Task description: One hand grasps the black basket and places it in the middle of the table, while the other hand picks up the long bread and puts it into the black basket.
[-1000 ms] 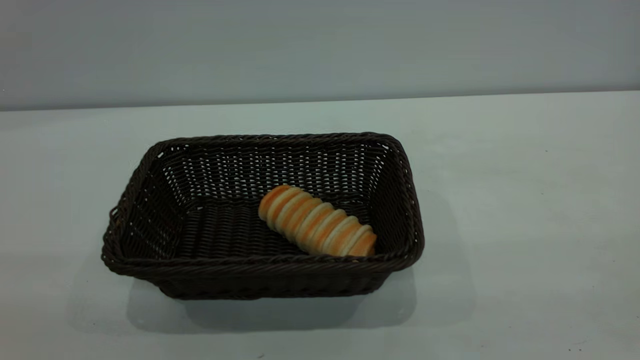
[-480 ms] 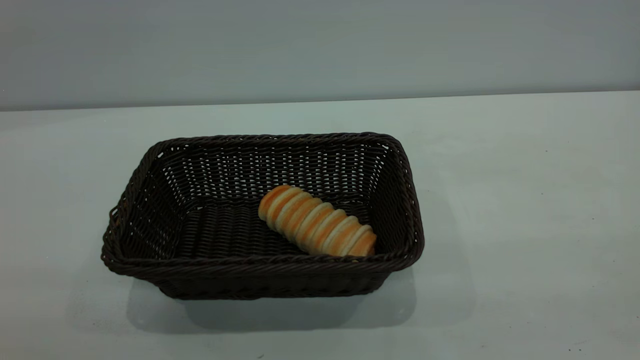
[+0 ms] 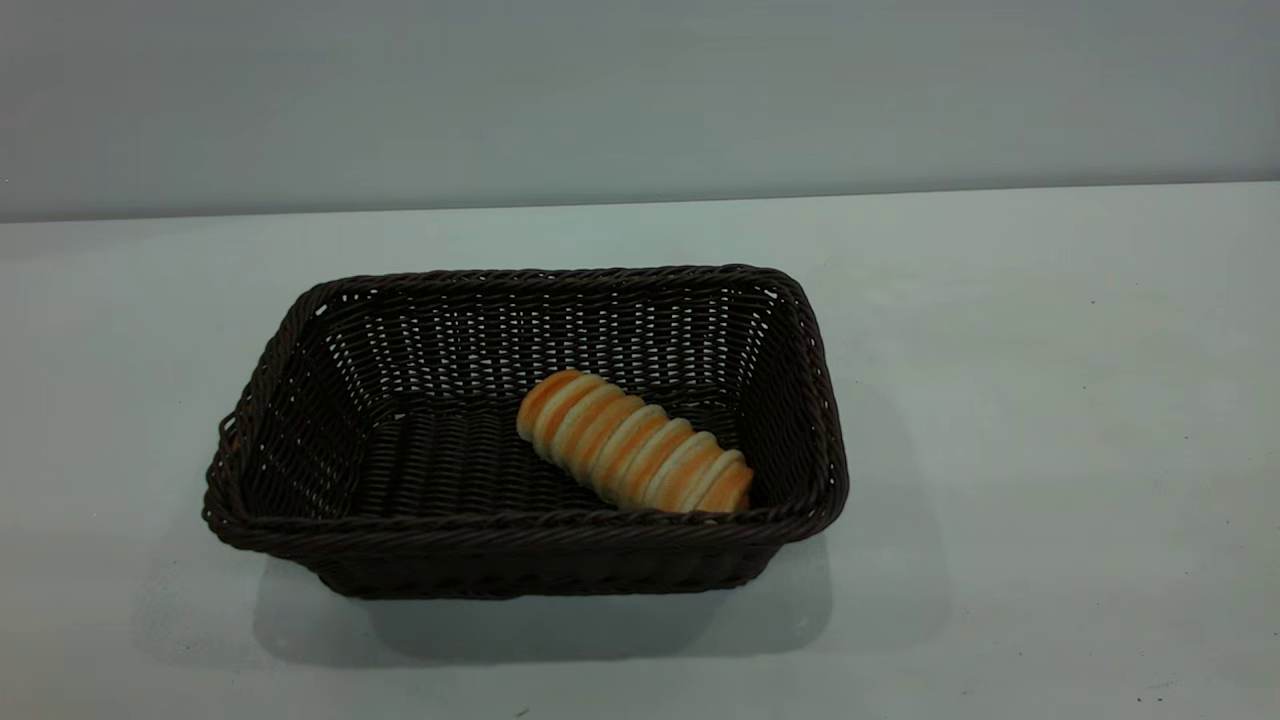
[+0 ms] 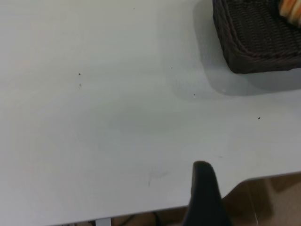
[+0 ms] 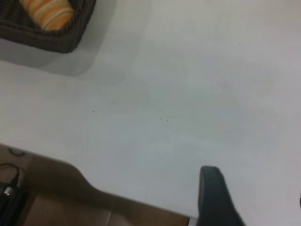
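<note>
Only one dark finger of the left gripper [image 4: 203, 190] shows in the left wrist view, above the table's near edge, so whether its jaws are open or closed cannot be told. The same goes for the right gripper [image 5: 214, 195]: a single dark finger in the right wrist view, over the near edge of the table [image 3: 1050, 400], with nothing between or against it. Neither gripper appears in the exterior view, and both stand well apart from the basket.

The black basket [image 3: 525, 530] sits near the middle of the tabletop, a little toward the left edge, flat on the surface with its long sides running parallel to the far edge. The long bread [image 3: 632, 443] lies inside it on the woven floor, set diagonally, with one end close to the basket's near right corner and the other pointing toward the centre.

The exterior view shows the whole basket and the bread's full length. The left wrist view catches only one corner of the basket [image 4: 256, 37] and a sliver of bread [image 4: 292, 10]; the right wrist view shows another corner [image 5: 51, 40] with one rounded end of the bread [image 5: 47, 12].

The tabletop is plain white-grey with a few tiny dark specks, and the basket casts a soft shadow toward the near edge. Behind the far edge rises a bare grey wall [image 3: 640, 90]. Beyond the near edge the wrist views show brownish floor [image 5: 56, 197], and a black cable [image 5: 11, 176] shows in the right wrist view.
</note>
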You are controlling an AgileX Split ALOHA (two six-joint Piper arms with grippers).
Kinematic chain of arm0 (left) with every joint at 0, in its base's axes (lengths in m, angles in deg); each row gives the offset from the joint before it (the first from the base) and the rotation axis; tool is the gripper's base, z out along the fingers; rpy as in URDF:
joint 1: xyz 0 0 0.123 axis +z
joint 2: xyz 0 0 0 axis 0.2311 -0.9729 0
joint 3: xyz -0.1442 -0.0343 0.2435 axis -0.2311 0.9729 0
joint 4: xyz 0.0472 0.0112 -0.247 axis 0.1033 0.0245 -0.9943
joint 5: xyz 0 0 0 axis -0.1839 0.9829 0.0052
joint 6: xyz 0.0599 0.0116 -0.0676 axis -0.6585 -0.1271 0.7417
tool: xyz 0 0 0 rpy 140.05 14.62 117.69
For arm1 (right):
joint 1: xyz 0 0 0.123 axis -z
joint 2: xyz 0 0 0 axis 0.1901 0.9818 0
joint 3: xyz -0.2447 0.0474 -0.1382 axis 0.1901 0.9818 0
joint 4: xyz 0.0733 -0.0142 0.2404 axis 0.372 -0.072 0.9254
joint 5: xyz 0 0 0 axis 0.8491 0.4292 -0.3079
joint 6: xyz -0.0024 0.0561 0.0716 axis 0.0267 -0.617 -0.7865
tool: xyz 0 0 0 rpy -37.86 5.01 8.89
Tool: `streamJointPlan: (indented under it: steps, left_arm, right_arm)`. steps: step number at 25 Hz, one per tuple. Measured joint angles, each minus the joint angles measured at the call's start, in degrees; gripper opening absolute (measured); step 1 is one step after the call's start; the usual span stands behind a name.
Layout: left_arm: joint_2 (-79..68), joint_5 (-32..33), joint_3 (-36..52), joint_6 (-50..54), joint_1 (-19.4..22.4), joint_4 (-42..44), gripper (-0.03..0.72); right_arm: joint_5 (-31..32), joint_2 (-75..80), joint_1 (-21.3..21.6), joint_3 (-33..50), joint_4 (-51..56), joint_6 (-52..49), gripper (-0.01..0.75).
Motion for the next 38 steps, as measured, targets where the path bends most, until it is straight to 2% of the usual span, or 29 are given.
streamJointPlan:
  steps: [12,14,19,21,38]
  left_arm:
    - [0.0,-0.1,0.0,-0.1,0.1,0.0,0.577]
    - [0.0,-0.1,0.0,-0.1,1.8,0.0,0.577]
    - [1.9,-0.1,0.0,-0.1,8.9,0.1,0.577]
    - [3.3,-0.1,0.0,-0.1,9.9,0.1,0.577]
    - [4.2,-0.1,0.0,-0.1,10.2,0.1,0.577]
  right_arm:
    - [0.0,-0.5,0.2,0.0,0.1,0.0,0.408]
    - [0.0,-1.3,2.0,0.0,0.3,0.0,0.408]
    - [0.0,-3.7,9.8,0.0,0.7,0.0,0.408]
    - [0.0,-4.1,10.9,0.0,0.9,0.0,0.408]
    - [0.0,-4.1,11.1,0.0,1.2,0.0,0.408]
